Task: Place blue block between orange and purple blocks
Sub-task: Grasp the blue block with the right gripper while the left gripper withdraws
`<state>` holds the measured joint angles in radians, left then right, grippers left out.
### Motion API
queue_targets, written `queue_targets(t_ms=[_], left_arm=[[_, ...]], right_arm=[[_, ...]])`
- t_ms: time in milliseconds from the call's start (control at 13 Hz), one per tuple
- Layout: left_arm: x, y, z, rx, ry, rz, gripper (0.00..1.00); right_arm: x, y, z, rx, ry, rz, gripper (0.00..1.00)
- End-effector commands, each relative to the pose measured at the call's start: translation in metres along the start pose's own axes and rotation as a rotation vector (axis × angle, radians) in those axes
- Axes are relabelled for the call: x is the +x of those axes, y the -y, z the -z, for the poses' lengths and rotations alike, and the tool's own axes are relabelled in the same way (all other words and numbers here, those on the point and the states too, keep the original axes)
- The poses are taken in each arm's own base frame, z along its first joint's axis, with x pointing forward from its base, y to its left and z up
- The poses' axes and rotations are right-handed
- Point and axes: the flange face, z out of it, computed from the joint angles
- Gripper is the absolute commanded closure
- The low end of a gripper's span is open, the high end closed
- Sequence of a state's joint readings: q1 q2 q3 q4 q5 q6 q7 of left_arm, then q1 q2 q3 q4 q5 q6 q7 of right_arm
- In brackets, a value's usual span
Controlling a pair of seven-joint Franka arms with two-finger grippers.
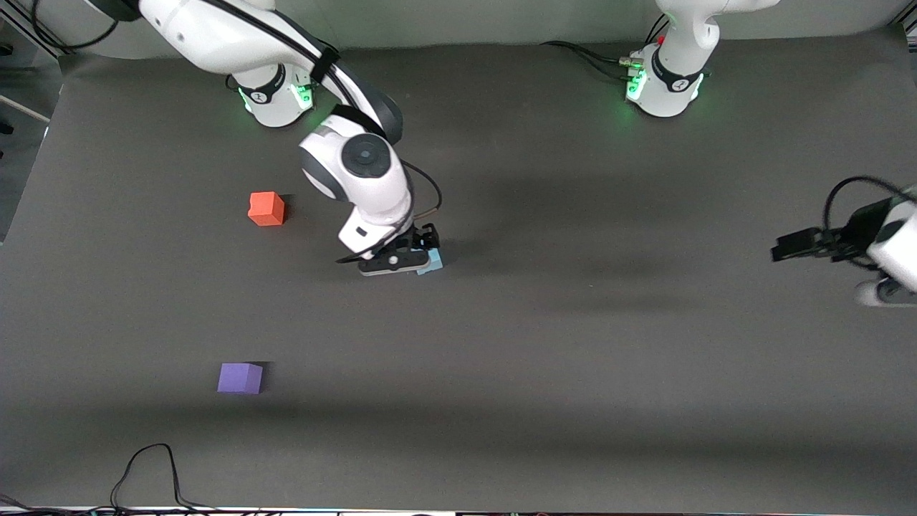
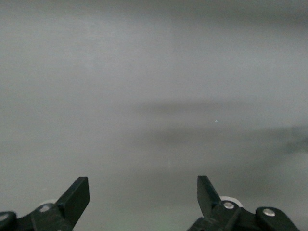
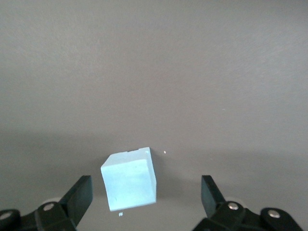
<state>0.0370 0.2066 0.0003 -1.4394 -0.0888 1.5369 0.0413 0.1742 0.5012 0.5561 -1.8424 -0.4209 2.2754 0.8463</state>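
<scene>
The right gripper (image 1: 423, 252) is still high over the blue block (image 1: 430, 263), its fingers (image 3: 81, 195) spread wide with the cube sitting on the table (image 1: 573, 358) well below them and touching neither. This looks like the approach before the grasp: the block is not yet held. The next move probably calls for going down a good way, centring the cube, which sits skewed and closer to one finger, then closing on it. The orange block (image 1: 266, 208) lies toward the right arm's end, and the purple block (image 1: 241, 378) lies nearer the front camera than it, well apart, leaving an open gap for the drop. The left gripper (image 1: 801, 245) is moving with fingers apart at its own end.
</scene>
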Motion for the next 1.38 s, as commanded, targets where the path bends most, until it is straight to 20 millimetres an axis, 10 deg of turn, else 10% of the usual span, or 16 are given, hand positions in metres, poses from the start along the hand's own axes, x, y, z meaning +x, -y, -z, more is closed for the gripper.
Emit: queue_targets(t_ms=[0, 615, 769, 923, 1308], left_arm=[[-0.034, 0.003, 0.03, 0.036, -0.011, -0.021, 0.0], [-0.056, -0.034, 0.056, 0.102, -0.046, -0.062, 0.0], [-0.057, -0.04, 0.054, 0.106, -0.045, -0.072, 0.0], [-0.06, -0.04, 0.047, 0.106, -0.064, -0.066, 0.0], [-0.06, -0.035, 0.046, 0.099, -0.06, -0.058, 0.0]], right_arm=[[-0.017, 0.023, -0.032, 0.025, -0.029, -0.034, 0.0], [-0.059, 0.033, -0.098, 0.017, -0.076, -0.048, 0.01], [-0.059, 0.031, -0.093, 0.005, -0.083, -0.036, 0.52], [-0.05, 0.02, -0.087, -0.021, -0.093, -0.053, 0.79], [-0.013, -0.019, -0.02, -0.029, -0.12, -0.133, 0.79]])
